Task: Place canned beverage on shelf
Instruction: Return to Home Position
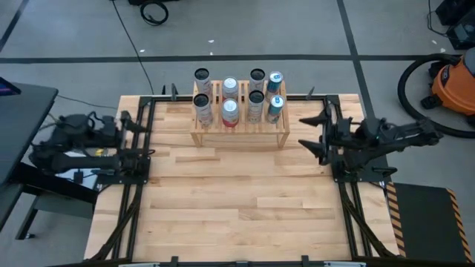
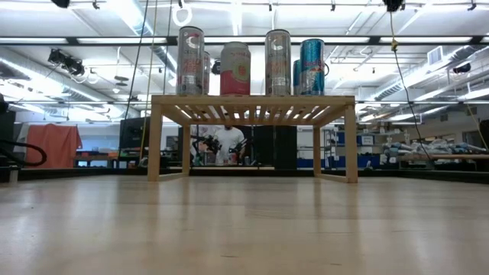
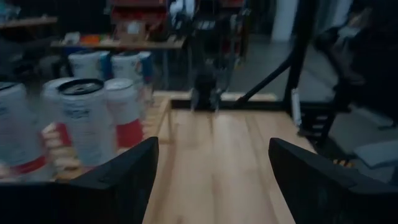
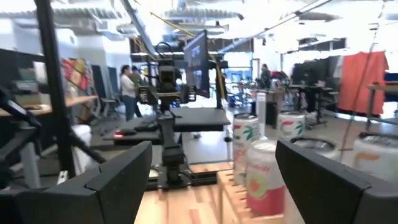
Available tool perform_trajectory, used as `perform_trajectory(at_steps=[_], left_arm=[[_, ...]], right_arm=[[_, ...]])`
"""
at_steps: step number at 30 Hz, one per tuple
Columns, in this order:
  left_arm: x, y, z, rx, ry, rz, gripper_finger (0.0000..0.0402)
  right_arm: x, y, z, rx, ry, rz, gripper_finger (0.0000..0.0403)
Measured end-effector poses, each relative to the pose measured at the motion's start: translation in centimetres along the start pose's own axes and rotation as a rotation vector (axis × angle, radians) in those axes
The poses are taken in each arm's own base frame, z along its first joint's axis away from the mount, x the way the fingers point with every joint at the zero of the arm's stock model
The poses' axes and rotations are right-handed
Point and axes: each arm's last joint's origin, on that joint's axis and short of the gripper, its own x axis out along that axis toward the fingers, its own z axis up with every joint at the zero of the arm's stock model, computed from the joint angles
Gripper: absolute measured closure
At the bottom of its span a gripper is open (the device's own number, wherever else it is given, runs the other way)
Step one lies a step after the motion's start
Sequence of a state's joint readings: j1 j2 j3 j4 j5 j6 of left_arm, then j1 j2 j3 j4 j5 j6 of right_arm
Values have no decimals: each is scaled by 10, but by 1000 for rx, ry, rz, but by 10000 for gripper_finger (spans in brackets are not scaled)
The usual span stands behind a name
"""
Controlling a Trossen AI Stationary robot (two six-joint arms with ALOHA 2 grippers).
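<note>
- Well, from above?
- Eight upright cans (image 1: 229,110), four pairs, on one shelf (image 1: 239,136) at the far middle of the table (image 1: 237,200), long side crosswise.
- Low?
- Cans atop its slats.
- Wrists?
- My left gripper (image 3: 212,144) and right gripper (image 4: 213,145) both gape, empty.

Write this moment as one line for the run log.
cans: all on shelf | left gripper: open, empty, at left side | right gripper: open, empty, at right side

Eight cans (image 1: 230,111) in two rows on the shelf (image 1: 239,137), shelf at far edge of table (image 1: 237,208)
</note>
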State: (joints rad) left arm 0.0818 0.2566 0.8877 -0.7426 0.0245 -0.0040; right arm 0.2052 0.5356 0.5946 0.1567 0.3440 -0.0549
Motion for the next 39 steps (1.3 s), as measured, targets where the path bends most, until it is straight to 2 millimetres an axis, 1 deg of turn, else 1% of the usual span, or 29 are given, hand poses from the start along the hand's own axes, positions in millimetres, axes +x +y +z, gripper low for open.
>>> perform_trajectory(at_steps=[5, 8, 11, 14, 20, 21, 28, 32, 39], left_arm=[[15, 0, -34, -4, -130, -21, 95], [28, 0, -55, 1, -133, -21, 95], [41, 1, -72, 1, -130, -21, 95], [54, 1, -90, 19, -88, -19, 95], [73, 2, -116, 15, -107, -17, 95], [75, 2, -119, 15, -110, -16, 95], [85, 2, -140, 23, -71, -15, 95], [87, 2, -147, 37, -57, -10, 95], [92, 3, -163, -16, -11, 10, 95]], right_arm=[[-9, 4, -38, 15, -22, 76, 50], [-12, 7, -58, 19, -28, 125, 50], [-15, 9, -76, 19, -29, 155, 50], [-20, 10, -97, 16, -12, 166, 50], [-34, 9, -134, 30, -43, 181, 50], [-36, 9, -138, 26, -35, 184, 50], [-36, 10, -143, 1, 7, 191, 50], [-36, 10, -145, -19, 24, 193, 50], [-36, 10, -148, -8, 55, 194, 50]])
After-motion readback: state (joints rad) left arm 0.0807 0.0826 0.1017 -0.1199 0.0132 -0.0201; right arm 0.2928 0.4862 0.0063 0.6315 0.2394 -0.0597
